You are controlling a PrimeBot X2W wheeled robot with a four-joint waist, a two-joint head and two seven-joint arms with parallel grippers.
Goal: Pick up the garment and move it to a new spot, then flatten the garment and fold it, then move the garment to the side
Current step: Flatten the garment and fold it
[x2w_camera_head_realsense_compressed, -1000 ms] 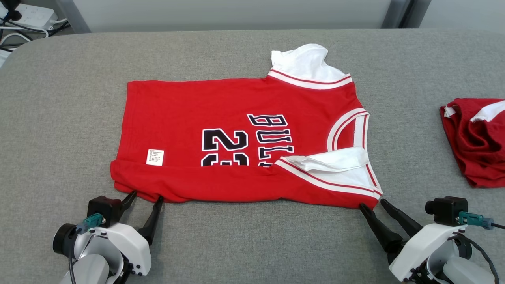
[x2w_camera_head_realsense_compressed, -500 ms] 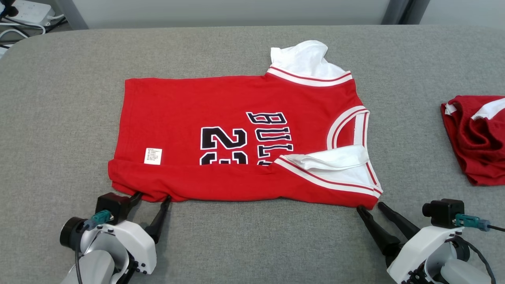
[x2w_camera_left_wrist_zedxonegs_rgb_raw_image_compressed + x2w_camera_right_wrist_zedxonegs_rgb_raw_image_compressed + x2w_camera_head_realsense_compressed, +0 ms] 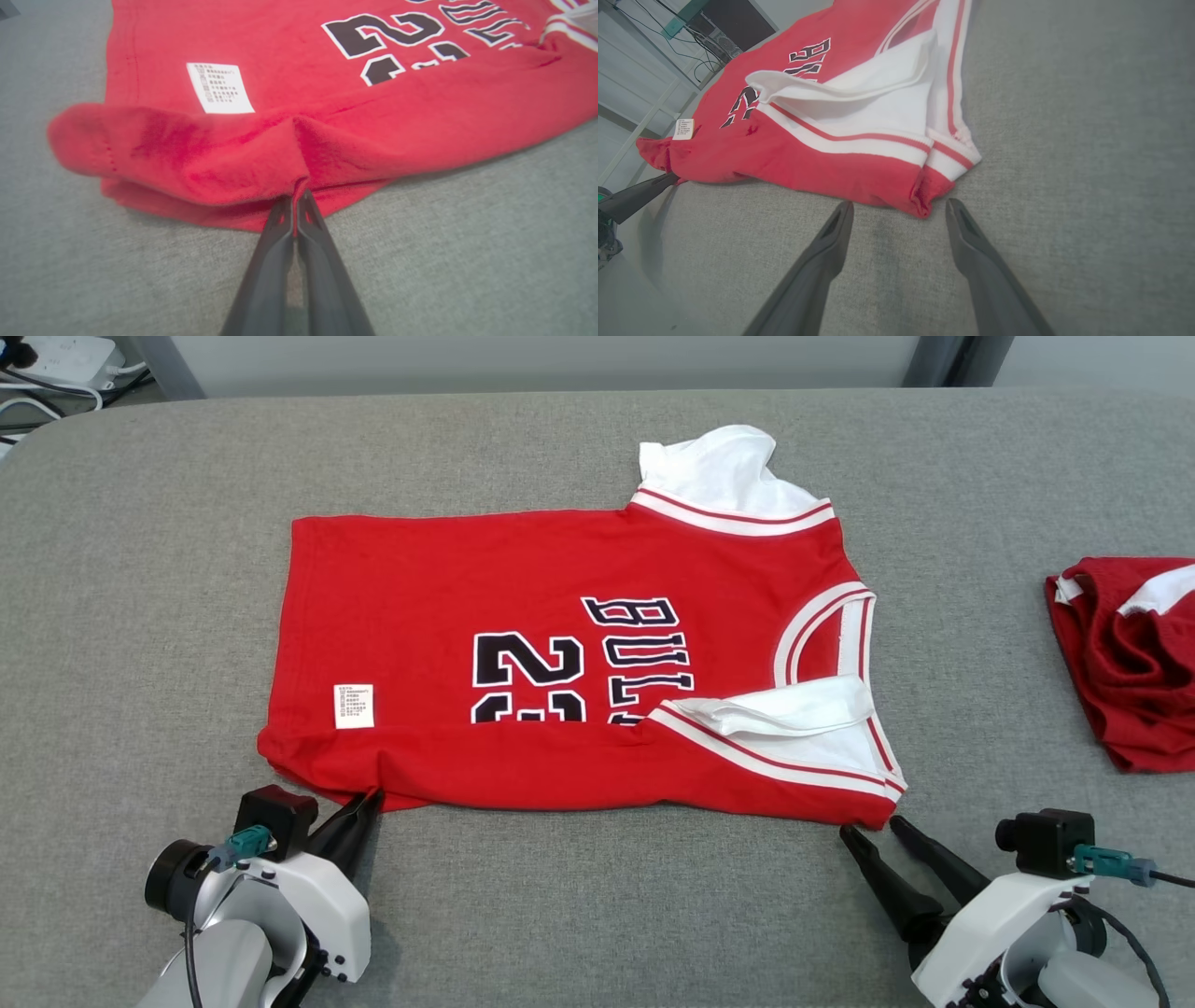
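The garment (image 3: 523,644) is a red jersey with white sleeves and black lettering, lying spread on the grey table with its near long edge folded over. My left gripper (image 3: 371,796) is shut on that folded near edge at the hem end; the left wrist view shows the red cloth (image 3: 261,158) puckered at the closed tips (image 3: 295,198). My right gripper (image 3: 871,825) stands open just short of the jersey's near shoulder corner (image 3: 931,193), with the corner lying between and ahead of its fingertips (image 3: 899,207), not touching.
A second red and white garment (image 3: 1130,663) lies crumpled at the table's right edge. Cables and a power strip (image 3: 56,364) sit beyond the far left corner. Bare grey table (image 3: 607,896) lies between my two arms.
My left gripper has closed on the jersey's folded near edge, pinching the cloth. The right gripper stays open by the shoulder corner. The camera has tilted slightly, shifting the whole scene.
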